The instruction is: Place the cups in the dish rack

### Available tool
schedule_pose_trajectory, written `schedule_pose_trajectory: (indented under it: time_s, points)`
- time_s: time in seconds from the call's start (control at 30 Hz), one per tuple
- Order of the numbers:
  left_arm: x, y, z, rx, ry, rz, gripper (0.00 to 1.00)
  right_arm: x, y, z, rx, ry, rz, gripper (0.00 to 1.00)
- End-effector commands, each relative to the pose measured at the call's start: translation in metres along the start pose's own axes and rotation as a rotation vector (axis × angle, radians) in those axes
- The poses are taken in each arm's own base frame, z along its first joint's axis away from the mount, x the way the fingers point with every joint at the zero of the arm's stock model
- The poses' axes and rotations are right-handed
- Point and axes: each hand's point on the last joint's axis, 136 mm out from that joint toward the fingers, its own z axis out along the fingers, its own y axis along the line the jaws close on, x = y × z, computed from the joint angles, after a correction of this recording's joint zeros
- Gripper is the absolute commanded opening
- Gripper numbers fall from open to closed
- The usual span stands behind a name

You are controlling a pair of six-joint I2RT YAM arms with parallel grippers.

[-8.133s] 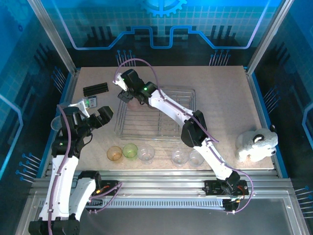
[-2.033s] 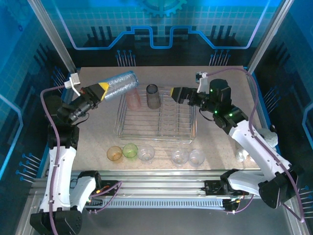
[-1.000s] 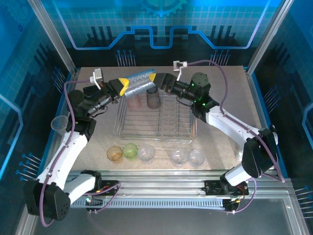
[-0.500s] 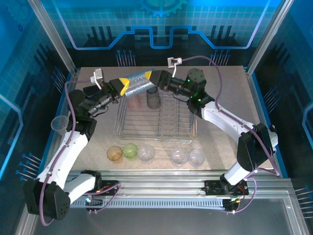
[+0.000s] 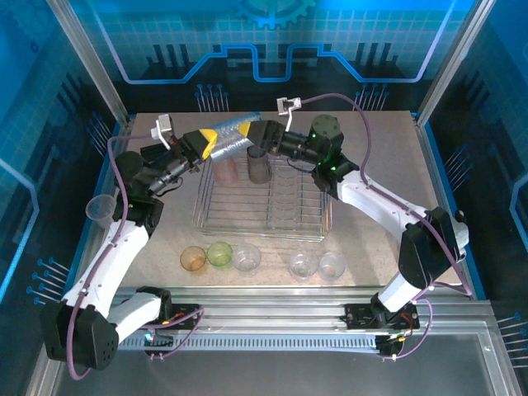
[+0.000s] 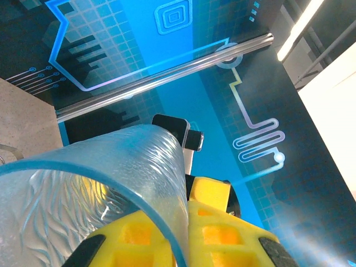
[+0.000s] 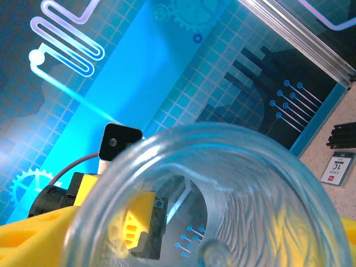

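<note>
Blue circuit-print walls (image 5: 264, 49) — beige speckled tabletop (image 5: 388, 157).

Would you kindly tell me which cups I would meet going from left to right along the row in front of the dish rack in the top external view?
orange cup → green cup → clear cup → second clear cup → third clear cup

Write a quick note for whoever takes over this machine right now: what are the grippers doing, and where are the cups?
Left gripper: shut on the clear tumbler, held sideways in the air near the far-left corner of the dish rack.
Right gripper: around the tumbler's other end; grip unclear.
Done: pink cup and grey cup stand in the rack.
To do: the held tumbler, plus orange cup, green cup and three clear cups in a row on the table's near edge.
</note>
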Motion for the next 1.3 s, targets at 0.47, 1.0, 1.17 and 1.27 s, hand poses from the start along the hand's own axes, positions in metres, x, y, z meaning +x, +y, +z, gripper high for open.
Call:
schedule_pose_trajectory:
  time_s: [0.47,1.0,1.17,1.27]
  points:
    - [0.004,-0.007,0.0,0.042,0.003,0.03,0.0,-0.007,0.022,0.011,-0.034,-0.043,-0.095,0.79]
    - [0.007,0.006,-0.004,-0.024,-0.004,0.034,0.88,-0.016,0.022,0.001,0.012,-0.102,-0.174,0.49]
    - [0.011,0.013,-0.016,-0.122,-0.017,0.107,0.99,-0.013,0.012,-0.013,0.189,-0.044,-0.285,0.45]
    - [0.011,0.019,-0.028,-0.212,-0.033,0.184,0.99,-0.01,0.007,-0.023,0.302,0.007,-0.374,0.44]
